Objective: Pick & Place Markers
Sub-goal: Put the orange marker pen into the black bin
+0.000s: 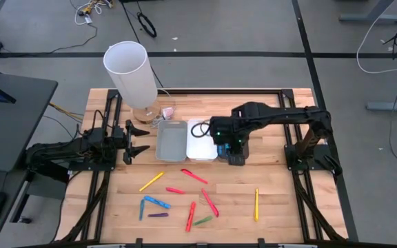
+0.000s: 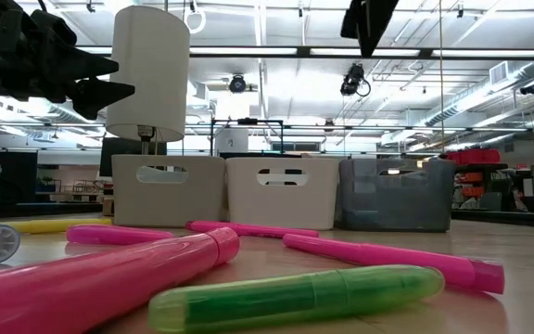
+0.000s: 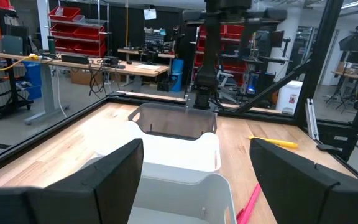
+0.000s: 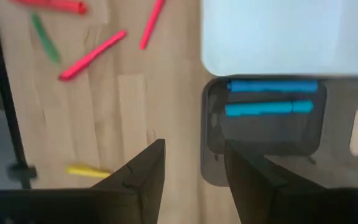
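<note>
Reading the table from above, with twelve o'clock at its far edge: my left gripper [image 1: 142,140] waits at nine o'clock, jaws wide apart and empty, pointing toward three o'clock at the bins. A tall white cylinder [image 1: 127,71] stands at eleven o'clock from the table's middle. Just past my left jaws sits the grey bin [image 1: 171,140], with the white bin [image 1: 200,141] touching it on the three o'clock side. Next in the row comes the dark bin [image 4: 337,158], at one o'clock from the middle. My right gripper [image 1: 234,157] hangs right over it, pointing down. Its jaws stand partly apart and hold nothing. Two blue markers [image 4: 271,86] lie side by side in the dark bin.

The other markers lie loose on the wood toward six o'clock, left to right:
- two blue [image 1: 156,202]
- one yellow [image 1: 151,181]
- one purple [image 1: 158,215]
- four red [image 1: 194,176], spread near the middle
- one green [image 1: 202,220], beside the red ones
- a second yellow [image 1: 256,204], well apart at five o'clock

None of these touches either gripper.
</note>
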Action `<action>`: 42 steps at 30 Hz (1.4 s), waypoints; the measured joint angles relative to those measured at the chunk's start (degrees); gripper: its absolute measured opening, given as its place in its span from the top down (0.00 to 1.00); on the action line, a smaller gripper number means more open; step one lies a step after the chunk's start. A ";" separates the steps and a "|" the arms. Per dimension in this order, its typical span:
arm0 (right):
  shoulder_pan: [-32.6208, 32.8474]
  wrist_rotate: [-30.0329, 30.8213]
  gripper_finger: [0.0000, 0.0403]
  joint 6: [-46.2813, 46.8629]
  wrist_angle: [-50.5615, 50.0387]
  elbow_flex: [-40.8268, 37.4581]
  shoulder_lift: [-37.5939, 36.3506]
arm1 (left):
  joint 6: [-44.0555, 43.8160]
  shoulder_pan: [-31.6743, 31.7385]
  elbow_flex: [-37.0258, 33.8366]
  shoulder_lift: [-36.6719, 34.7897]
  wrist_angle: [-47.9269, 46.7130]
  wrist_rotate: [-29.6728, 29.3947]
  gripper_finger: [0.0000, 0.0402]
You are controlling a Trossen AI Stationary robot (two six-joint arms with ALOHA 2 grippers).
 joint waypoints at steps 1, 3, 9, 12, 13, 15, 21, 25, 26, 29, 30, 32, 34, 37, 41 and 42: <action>0.57 0.02 0.59 -2.15 0.02 0.00 0.00 | 0.00 0.01 -0.02 0.01 -0.01 0.01 0.25; 1.65 0.02 0.59 -6.47 0.12 0.00 0.00 | 0.00 0.01 -0.02 0.01 0.01 0.01 0.25; 4.41 0.04 0.59 -20.68 1.12 0.00 -0.37 | 0.01 0.00 0.00 0.00 0.01 0.01 0.25; 5.55 0.04 0.59 -27.58 2.63 0.00 -0.37 | 0.00 0.01 -0.02 0.00 -0.01 0.00 0.25; 5.89 0.12 0.59 -30.00 3.21 0.00 -0.37 | 0.00 -0.01 -0.01 -0.01 0.01 0.00 0.25; 6.77 1.08 0.59 -35.00 4.85 0.00 -0.37 | 0.01 0.01 0.01 -0.01 -0.01 0.01 0.25; 9.97 3.67 0.59 -39.94 13.37 0.00 0.92 | 0.00 0.00 -0.01 -0.01 0.01 0.01 0.25; 11.44 3.68 0.59 -40.05 19.31 -0.02 2.03 | 0.01 0.01 0.00 0.01 -0.03 0.01 0.25; 11.78 3.67 0.59 -40.00 20.16 -0.02 2.32 | 0.00 0.01 0.01 0.01 0.01 0.01 0.25; 12.69 3.67 0.59 -40.16 23.24 -0.02 3.75 | 0.01 0.01 -0.02 0.01 -0.12 0.01 0.25; 12.95 3.63 0.59 -40.20 23.42 -0.02 4.25 | 0.00 0.01 0.00 0.00 -0.01 0.01 0.25; 13.59 3.49 0.59 -40.32 24.05 -0.02 4.85 | 0.00 -0.01 0.01 -0.01 -0.47 -0.01 0.25; 14.23 3.45 0.59 -40.85 24.20 -0.02 5.54 | -0.01 -0.01 -0.01 -0.01 -0.47 -0.08 0.25; 15.23 3.45 0.59 -41.68 23.75 -0.03 6.71 | 0.01 -0.01 -0.01 -0.01 -0.86 -0.08 0.25; 16.23 3.45 0.59 -42.69 23.68 -0.04 7.33 | 0.01 -0.01 -0.01 -0.01 -0.84 -0.10 0.25; 16.32 3.43 0.59 -43.13 23.80 -0.04 7.34 | 0.01 -0.01 0.01 0.00 -0.84 -0.08 0.25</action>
